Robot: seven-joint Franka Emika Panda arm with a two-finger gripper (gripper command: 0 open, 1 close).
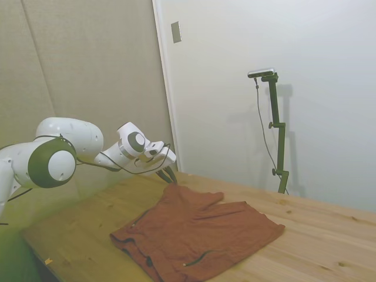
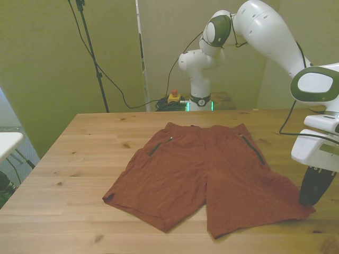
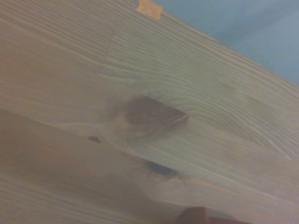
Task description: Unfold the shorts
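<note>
The rust-red shorts [image 1: 200, 229] [image 2: 206, 169] lie spread flat on the wooden table [image 2: 79, 159], waistband toward the far edge in the front view, both legs side by side, with dark pocket slits showing. My gripper [image 1: 170, 179] [image 2: 308, 198] stands at the outer hem corner of the leg on the front view's right. It is shut on that corner, which rises in a small peak up to the fingertips in the side view. In the wrist view a red sliver of the shorts [image 3: 194, 217] shows against blurred wood.
A small tan scrap [image 1: 48, 261] [image 3: 149, 8] lies near the table's edge. A white surface [image 2: 8, 143] stands off the table at the front view's left. The shorts' hem lies close to the near table edge [image 2: 159, 246].
</note>
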